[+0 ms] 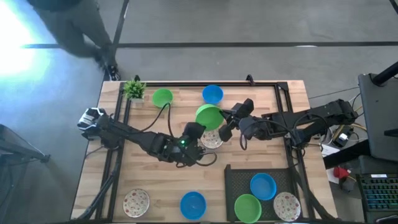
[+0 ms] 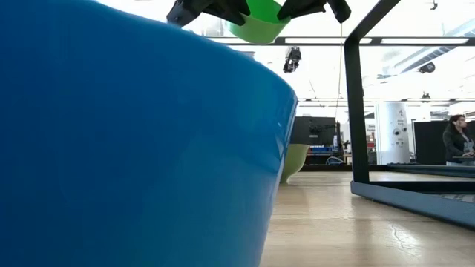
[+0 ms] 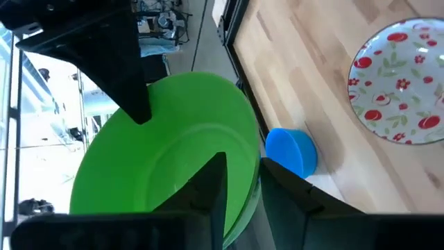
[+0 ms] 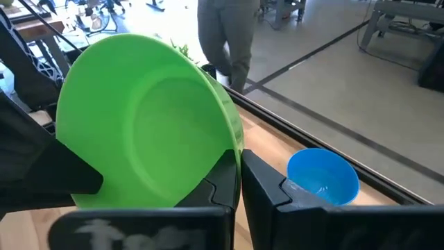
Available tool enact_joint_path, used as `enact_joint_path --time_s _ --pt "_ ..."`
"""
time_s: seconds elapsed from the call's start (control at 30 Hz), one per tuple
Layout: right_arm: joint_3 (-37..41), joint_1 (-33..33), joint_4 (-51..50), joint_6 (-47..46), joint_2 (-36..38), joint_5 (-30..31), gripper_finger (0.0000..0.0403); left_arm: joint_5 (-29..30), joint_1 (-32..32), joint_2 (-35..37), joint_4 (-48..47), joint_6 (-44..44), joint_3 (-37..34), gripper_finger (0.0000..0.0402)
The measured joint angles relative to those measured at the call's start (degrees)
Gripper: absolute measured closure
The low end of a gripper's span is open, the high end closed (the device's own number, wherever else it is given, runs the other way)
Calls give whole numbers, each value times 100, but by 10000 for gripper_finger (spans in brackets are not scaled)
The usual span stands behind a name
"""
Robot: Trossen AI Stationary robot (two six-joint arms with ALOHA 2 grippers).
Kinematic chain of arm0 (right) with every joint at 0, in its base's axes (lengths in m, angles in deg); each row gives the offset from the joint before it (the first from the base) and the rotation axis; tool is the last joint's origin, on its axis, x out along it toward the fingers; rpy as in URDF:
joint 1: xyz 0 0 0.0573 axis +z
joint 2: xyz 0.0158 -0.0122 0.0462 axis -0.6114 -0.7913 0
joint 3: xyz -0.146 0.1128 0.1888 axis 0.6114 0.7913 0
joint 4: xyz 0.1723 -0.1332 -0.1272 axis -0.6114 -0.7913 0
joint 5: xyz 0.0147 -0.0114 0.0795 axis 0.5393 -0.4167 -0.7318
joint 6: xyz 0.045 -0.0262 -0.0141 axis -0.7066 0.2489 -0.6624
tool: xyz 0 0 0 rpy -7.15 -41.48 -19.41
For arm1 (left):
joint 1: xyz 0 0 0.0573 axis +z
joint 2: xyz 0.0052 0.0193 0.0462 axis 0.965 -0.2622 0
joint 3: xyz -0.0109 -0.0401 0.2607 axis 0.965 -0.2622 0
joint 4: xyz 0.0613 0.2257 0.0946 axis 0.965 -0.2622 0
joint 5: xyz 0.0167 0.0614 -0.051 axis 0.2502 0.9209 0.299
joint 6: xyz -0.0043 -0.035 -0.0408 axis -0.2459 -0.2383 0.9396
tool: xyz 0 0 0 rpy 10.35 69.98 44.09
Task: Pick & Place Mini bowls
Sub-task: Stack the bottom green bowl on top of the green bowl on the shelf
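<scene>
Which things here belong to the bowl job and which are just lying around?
Job: held green bowl, right gripper pinching its rim, left gripper beside it, other mini bowls, black tray.
Lying about: potted plant.

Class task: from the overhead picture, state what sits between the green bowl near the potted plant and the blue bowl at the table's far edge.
Nothing: in the high view, only bare wooden table separates the green bowl from the blue bowl.

In the low view a blue bowl [image 2: 133, 141] right at the lens blocks most of the bench [image 2: 349, 222], and the raised green bowl [image 2: 260, 26] is cut off by the top edge. In the high view, the speckled bowl [image 1: 213, 140] at mid-bench sits half hidden beneath the arms. A person [image 4: 225, 31] beyond the bench shows only as legs.
</scene>
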Motion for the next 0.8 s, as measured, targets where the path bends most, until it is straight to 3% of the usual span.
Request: enact_joint_path --time_s 0.8 --pt "93 -447 -35 22 7 160 393 -69 -130 0 7 2268 -4 314"
